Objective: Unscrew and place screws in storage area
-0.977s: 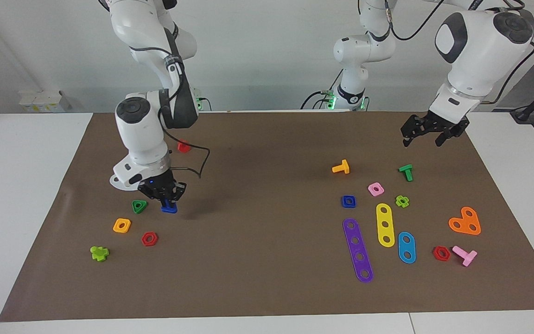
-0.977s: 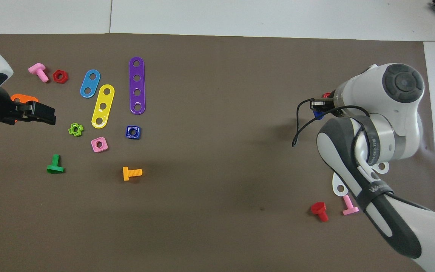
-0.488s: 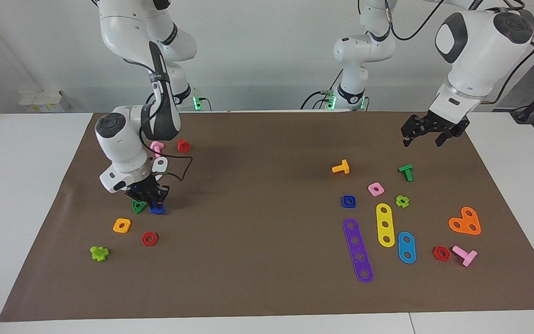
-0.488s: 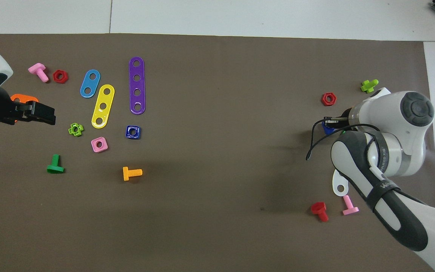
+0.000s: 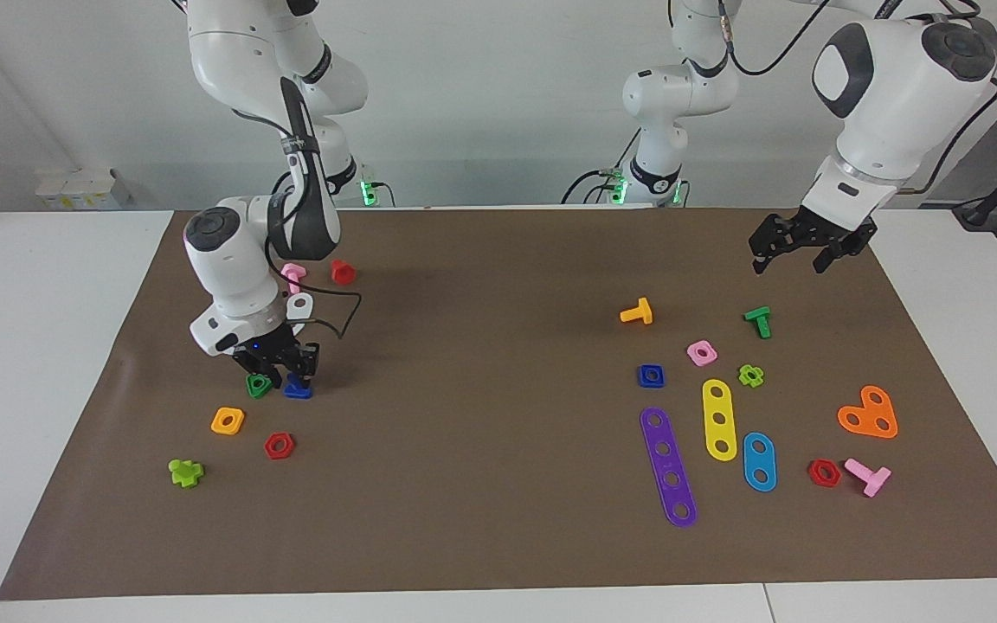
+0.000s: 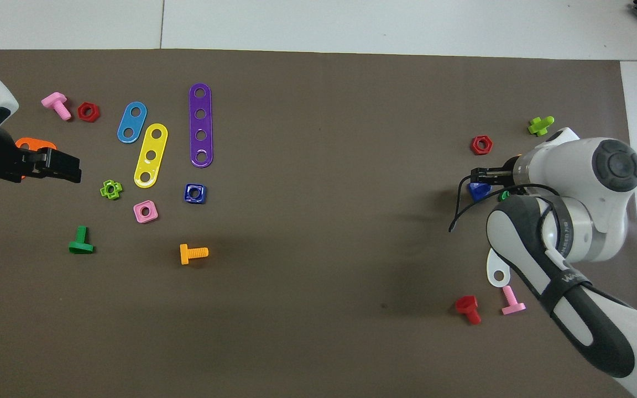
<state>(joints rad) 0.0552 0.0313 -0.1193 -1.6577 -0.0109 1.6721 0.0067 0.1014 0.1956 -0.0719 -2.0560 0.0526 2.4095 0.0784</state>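
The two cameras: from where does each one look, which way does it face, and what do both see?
Facing view: high, across the table, facing the robots; both arms show, left gripper and right gripper.
Overhead view: above the robots' end, looking steeply down and forward; wrists and grippers show.
Shared: the brown mat, the blue triangle under the right gripper, the blue square nut, the purple strip.

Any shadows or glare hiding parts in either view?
Facing view: soft shadow on the brown paper mat beside the right gripper; the small dark-blue plastic triangle stays visible. Overhead view: the right arm hides parts under it; faint highlight on the dark-blue square nut.
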